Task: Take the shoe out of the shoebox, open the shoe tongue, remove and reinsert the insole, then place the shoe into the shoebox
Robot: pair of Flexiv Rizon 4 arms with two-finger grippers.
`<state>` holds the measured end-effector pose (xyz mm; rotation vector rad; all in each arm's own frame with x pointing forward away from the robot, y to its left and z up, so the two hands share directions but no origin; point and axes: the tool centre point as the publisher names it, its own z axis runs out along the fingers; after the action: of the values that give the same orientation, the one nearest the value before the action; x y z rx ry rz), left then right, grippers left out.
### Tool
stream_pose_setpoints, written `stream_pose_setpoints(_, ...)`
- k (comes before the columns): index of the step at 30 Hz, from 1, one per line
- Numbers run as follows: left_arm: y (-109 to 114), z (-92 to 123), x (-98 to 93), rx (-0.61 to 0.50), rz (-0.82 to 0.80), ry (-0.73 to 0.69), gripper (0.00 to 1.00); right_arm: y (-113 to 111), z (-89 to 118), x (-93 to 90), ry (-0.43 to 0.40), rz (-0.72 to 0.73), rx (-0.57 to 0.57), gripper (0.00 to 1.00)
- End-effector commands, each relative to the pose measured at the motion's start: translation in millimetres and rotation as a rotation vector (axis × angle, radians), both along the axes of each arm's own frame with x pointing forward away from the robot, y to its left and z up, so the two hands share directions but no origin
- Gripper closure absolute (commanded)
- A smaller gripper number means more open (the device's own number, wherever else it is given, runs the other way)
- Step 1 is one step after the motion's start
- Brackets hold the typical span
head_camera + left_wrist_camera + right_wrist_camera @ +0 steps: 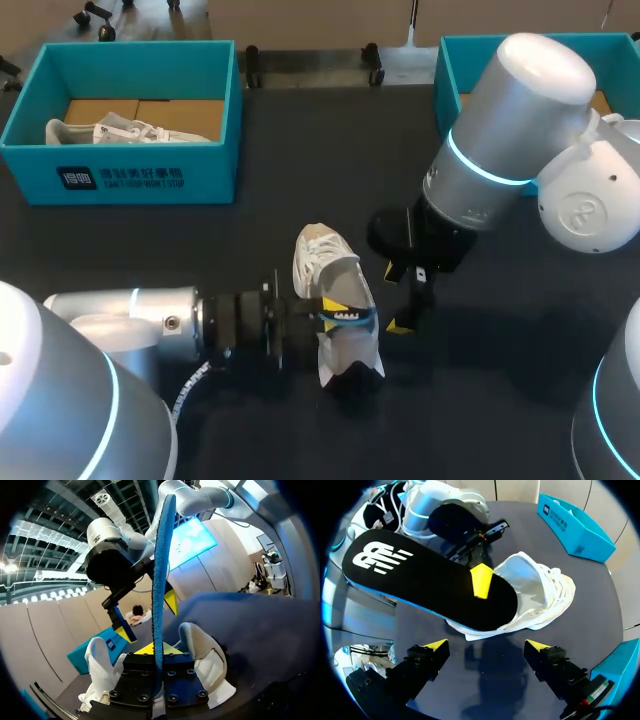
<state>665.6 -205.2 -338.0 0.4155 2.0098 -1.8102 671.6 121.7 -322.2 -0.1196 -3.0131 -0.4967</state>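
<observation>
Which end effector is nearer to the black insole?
Left. The left end effector grips the insole at the white shoe; the right end effector hangs open beside the shoe, apart from the insole.

1. You have even, fairly bright light from overhead; the dark table [250, 250] stays matte, without glare.
2. A soft sheen runs along the right arm [510, 130] casing.
3. A faint, soft-edged shadow lies on the table just under your right gripper [486, 646].
4. Ahead of that gripper the shoe [540, 595] reads bright white, and the insole [430, 580] stays flat black.
5. The left gripper [157, 651] body sits in shade.
</observation>
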Motion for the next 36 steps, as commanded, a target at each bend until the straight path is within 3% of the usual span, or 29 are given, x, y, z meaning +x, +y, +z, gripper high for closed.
stream_pose_setpoints(1,-7.8,-6.1,10.0,0.026,0.015,0.012,1.00,0.9,-1.0,-0.6,-0.002,-0.001,-0.001,0.00)
stream_pose_setpoints(6,-7.7,-10.2,15.1,0.044,0.025,0.037,1.00,0.9,-1.0,-0.6,-0.002,-0.001,-0.001,0.00)
stream_pose_setpoints(16,-2.7,-0.6,5.1,0.041,-0.004,0.056,1.00,0.9,-1.0,-0.6,-0.002,-0.001,-0.001,0.00)
stream_pose_setpoints(17,-2.4,0.1,4.6,0.040,-0.005,0.056,0.98,0.9,-1.0,-0.6,-0.002,-0.001,-0.001,0.00)
stream_pose_setpoints(19,-1.7,1.8,3.6,0.039,-0.005,0.055,0.80,0.9,-1.0,-0.6,-0.002,-0.001,-0.001,0.00)
stream_pose_setpoints(24,-0.7,5.9,1.3,0.036,-0.002,0.053,0.64,0.9,-1.0,-0.6,-0.002,-0.001,-0.001,0.00)
stream_pose_setpoints(28,-2.6,8.8,-2.6,0.035,-0.003,0.050,0.58,0.9,-1.0,-0.6,-0.002,-0.001,-0.001,0.00)
stream_pose_setpoints(36,-11.4,16.4,-17.1,0.053,0.007,-0.002,0.60,0.9,-1.0,-0.6,-0.002,-0.001,-0.001,0.00)
